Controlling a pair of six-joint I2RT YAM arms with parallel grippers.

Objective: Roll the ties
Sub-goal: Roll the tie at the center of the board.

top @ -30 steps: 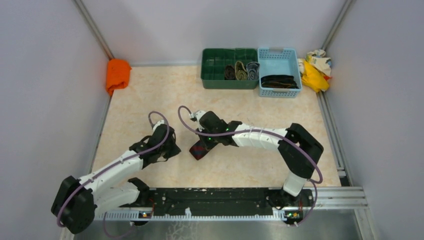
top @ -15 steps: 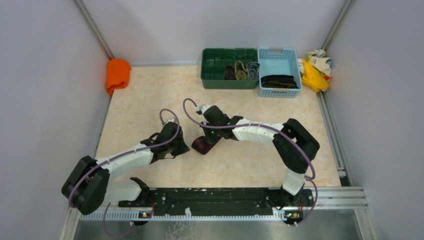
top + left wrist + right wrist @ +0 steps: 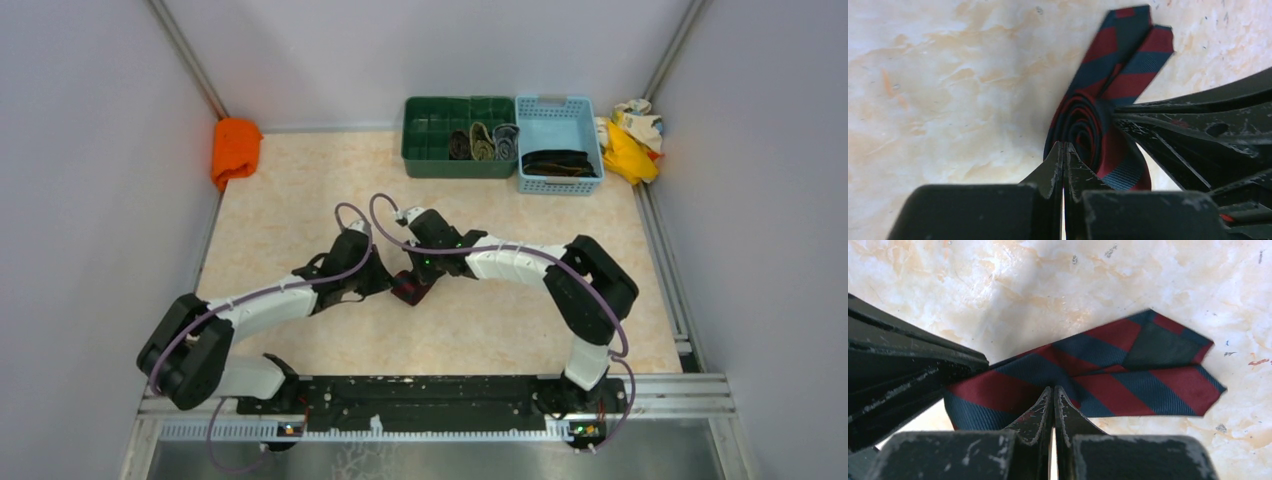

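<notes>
While both arms reach in from the near edge, the left gripper (image 3: 1064,150) and the right gripper (image 3: 1053,392) meet over a dark red and navy tie (image 3: 408,290) at the middle of the cream, marble-patterned table (image 3: 300,200). Each pair of scuffed black plastic jaws is pressed tight together, with no cloth seen between them. The tie, a finely ribbed weave in broad diagonal stripes, is wound into a loose coil standing on edge, its two ends lying flat beyond it, one overlapping the other. The left tips touch the coil's rim; the right tips are at the coil too, on the side where the flat ends leave it. Farther back, a green compartmented bin (image 3: 430,150) holds three rolled ties (image 3: 483,143), brown, olive and grey-blue. Touching its right side, a pale blue slotted basket (image 3: 558,105) holds dark ties (image 3: 557,162) lying flat. An orange cloth (image 3: 235,148) sits at the far left corner, yellow-and-cream rags (image 3: 632,135) at the far right.
</notes>
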